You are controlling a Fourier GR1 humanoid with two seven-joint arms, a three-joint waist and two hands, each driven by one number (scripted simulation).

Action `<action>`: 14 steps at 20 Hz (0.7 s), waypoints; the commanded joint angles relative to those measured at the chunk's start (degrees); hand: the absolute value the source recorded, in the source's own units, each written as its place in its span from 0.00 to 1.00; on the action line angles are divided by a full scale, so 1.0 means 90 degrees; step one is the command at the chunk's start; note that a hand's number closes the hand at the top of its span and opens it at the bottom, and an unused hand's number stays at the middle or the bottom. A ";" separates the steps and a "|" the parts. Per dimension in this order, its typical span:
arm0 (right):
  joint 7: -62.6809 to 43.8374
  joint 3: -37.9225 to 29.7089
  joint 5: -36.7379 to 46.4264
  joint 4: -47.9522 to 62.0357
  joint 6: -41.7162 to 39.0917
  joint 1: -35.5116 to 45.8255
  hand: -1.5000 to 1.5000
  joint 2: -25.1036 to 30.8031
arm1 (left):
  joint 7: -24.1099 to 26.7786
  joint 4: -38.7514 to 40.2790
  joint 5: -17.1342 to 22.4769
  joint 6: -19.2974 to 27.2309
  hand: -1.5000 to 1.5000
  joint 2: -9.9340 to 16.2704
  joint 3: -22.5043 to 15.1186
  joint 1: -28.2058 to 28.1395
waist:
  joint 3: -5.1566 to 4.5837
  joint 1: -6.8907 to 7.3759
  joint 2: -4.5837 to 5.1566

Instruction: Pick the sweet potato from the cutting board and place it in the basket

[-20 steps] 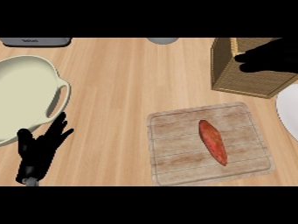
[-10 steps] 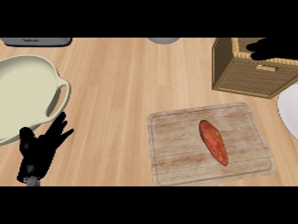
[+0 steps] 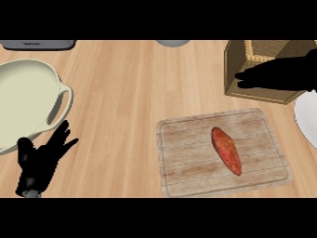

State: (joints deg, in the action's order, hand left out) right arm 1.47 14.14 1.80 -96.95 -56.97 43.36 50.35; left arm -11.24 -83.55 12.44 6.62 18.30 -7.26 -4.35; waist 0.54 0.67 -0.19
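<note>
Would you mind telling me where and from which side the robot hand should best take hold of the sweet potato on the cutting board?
Probably at its thick middle, from straight above. The sweet potato lies flat on the cutting board, long and slim with tapering ends, running from upper left to lower right. Fingers and thumb should close across its narrow width. The right robot hand, now over the basket, is nearer.

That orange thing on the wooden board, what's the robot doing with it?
Nothing yet. The sweet potato lies untouched on the cutting board. The right hand hangs in front of the wicker basket, fingers straight, holding nothing. The left hand rests open at the lower left, beside a cream dish.
</note>
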 commanded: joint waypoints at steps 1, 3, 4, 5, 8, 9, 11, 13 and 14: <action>0.0200 0.0219 0.0329 -0.0436 0.0087 -0.0504 0.00 -0.0350 | -0.0432 0.0612 -0.0109 0.0011 0.50 -0.0007 -0.0029 0.0063 | -0.0057 -0.0097 0.0033; 0.0279 0.0418 0.0882 -0.0059 0.0447 -0.0449 0.00 -0.0766 | -0.0310 0.0605 -0.0080 -0.0114 0.50 -0.0005 -0.0005 -0.0026 | -0.0057 0.0002 0.0054; 0.0152 0.0501 0.0910 -0.0459 0.0535 -0.0795 0.00 -0.0772 | -0.0132 0.0443 -0.0271 0.0050 0.50 -0.0141 -0.0178 -0.0387 | -0.0056 -0.0039 0.0029; 0.0385 0.0516 0.1096 -0.0365 0.0514 -0.0747 0.00 -0.0751 | -0.0007 0.0751 -0.0134 -0.0127 0.50 0.0010 0.0082 -0.0239 | -0.0058 -0.0031 0.0044; 0.0547 0.0723 0.1677 -0.0188 0.0531 -0.0712 0.00 -0.0746 | -0.0435 0.0196 -0.0312 0.0189 0.50 -0.0193 -0.0172 -0.0316 | -0.0054 0.0021 0.0044; 0.0408 0.0825 0.1745 -0.0176 0.0515 -0.0660 0.00 -0.0852 | -0.0394 0.0416 -0.0179 -0.0018 0.50 -0.0139 -0.0076 -0.0202 | -0.0059 0.0002 0.0045; 0.0917 0.0905 0.2103 -0.0375 0.0820 -0.1353 0.00 -0.0633 | -0.0281 0.0487 0.0150 -0.0435 0.50 0.0217 0.0307 -0.0275 | -0.0055 -0.0054 0.0041; 0.1161 0.1110 0.2565 0.0072 0.1186 -0.1237 0.00 -0.0909 | -0.0200 0.0549 -0.0140 -0.0273 0.50 0.0006 0.0047 -0.0270 | -0.0055 0.0005 0.0058; 0.1097 0.1215 0.2599 0.0118 0.1120 -0.1214 0.00 -0.1033 | -0.0165 0.0337 -0.0246 -0.0134 0.50 -0.0113 -0.0057 -0.0437 | -0.0056 0.0018 0.0045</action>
State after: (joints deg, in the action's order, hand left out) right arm 8.84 22.35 20.41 -97.73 -49.23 34.02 43.27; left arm -11.95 -83.83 11.34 5.98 17.75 -6.49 -4.66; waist 0.60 0.57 -0.25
